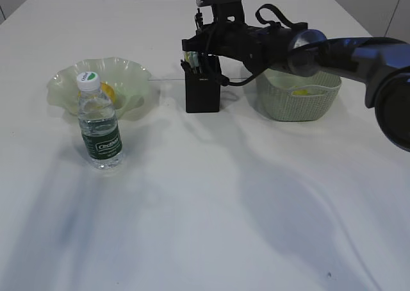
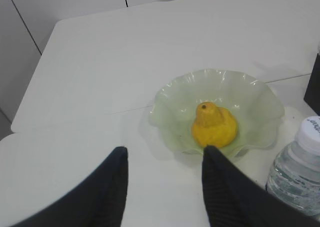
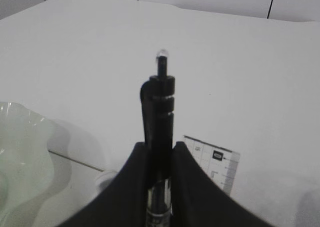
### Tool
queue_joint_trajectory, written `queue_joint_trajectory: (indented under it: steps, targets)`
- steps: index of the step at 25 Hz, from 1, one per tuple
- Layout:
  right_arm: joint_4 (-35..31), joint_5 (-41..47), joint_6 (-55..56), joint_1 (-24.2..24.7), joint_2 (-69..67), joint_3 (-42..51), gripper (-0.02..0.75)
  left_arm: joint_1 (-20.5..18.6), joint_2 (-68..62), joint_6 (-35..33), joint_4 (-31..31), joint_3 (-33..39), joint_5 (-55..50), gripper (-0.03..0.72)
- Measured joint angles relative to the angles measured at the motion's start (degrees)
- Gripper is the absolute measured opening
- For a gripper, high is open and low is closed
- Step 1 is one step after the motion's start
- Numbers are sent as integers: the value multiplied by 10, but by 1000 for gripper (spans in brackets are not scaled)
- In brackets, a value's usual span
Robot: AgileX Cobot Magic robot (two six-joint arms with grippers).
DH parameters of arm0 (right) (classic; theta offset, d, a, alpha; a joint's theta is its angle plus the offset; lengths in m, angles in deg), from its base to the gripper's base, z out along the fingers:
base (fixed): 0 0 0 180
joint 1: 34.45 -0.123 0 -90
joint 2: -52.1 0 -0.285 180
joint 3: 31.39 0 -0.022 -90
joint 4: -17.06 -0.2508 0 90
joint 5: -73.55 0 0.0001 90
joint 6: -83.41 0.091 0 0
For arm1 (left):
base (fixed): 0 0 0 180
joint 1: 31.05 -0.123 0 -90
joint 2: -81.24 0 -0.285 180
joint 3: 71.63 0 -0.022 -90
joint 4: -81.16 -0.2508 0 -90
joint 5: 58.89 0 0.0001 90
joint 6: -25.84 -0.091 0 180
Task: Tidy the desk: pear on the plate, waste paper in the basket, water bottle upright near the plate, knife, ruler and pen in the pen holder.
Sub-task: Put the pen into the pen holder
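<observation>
My right gripper hovers right over the black pen holder, shut on a black pen that stands upright between its fingers. The clear ruler shows its end just behind the right finger. The holder holds several things, and I cannot pick out the knife. The yellow pear rests in the pale green plate. The water bottle stands upright in front of the plate. My left gripper is open and empty, above the desk short of the plate.
The sage-green basket stands right of the pen holder, under the right arm, with a pale and yellow lump inside. White tabletop spreads in front of everything. The left arm does not show in the exterior view.
</observation>
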Motion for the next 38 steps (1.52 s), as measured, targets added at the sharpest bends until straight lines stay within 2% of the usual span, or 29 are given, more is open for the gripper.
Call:
queue_joint_trajectory:
  steps: [31,38]
  targets:
    - [4,12,9,-1,-1,0,69,0,0,0,-17,0,0,341]
    - [28,21,9,-2,-1,0,69,0,0,0,-21,0,0,341]
